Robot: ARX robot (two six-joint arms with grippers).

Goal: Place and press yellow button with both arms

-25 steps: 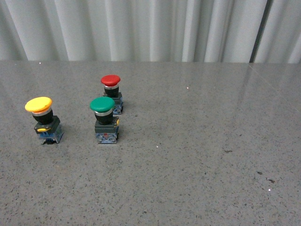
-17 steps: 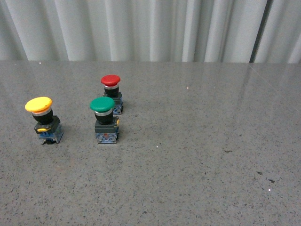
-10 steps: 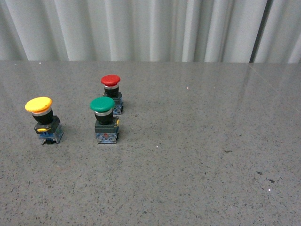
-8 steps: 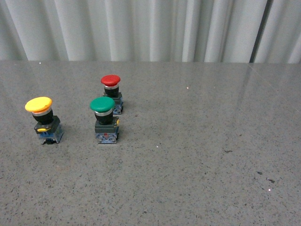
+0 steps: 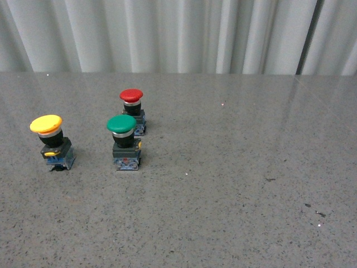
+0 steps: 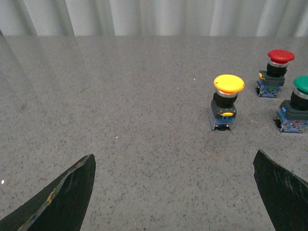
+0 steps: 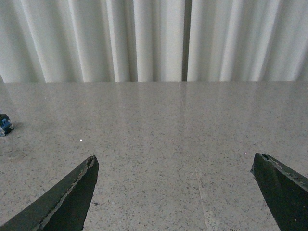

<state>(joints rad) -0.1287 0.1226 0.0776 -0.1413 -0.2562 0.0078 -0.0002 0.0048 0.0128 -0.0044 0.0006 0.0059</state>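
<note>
I see a grey speckled, stone-look table [image 5: 234,223] running back to a pale pleated curtain [image 5: 167,33] that closes off its whole far edge. A dark vertical gap [image 5: 308,36] splits the curtain toward the right. Soft light sheens the table's far half, and a few dark specks [image 5: 316,212] lie toward its near right corner.

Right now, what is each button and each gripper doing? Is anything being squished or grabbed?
yellow button: standing upright on the table, nothing touching it, not being pressed.
green button: upright, untouched.
red button: upright just behind the green one, untouched.
left gripper: open, holding nothing, not yet at the yellow button.
right gripper: open, holding nothing, bare table in front of it.
</note>
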